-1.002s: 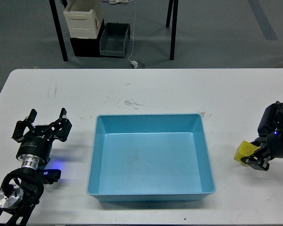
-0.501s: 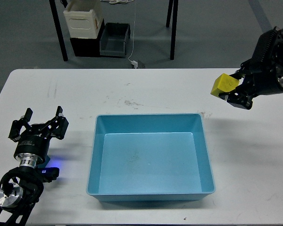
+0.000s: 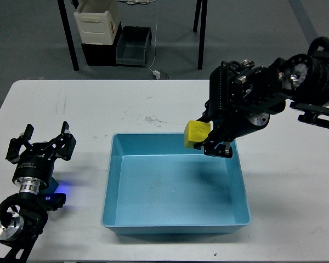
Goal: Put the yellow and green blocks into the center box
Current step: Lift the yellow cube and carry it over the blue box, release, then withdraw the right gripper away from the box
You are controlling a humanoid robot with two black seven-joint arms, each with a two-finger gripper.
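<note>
One yellow block sits clamped in the right claw above the blue box; the left claw is spread wide, empty.

A single head view looks forward and steeply down from above the near edge of the white table, close enough that the tabletop fills most of the frame. The blue box sits at lower centre. Along the top strip, grey floor and stacked bins (upper left) show beyond the far edge.
</note>
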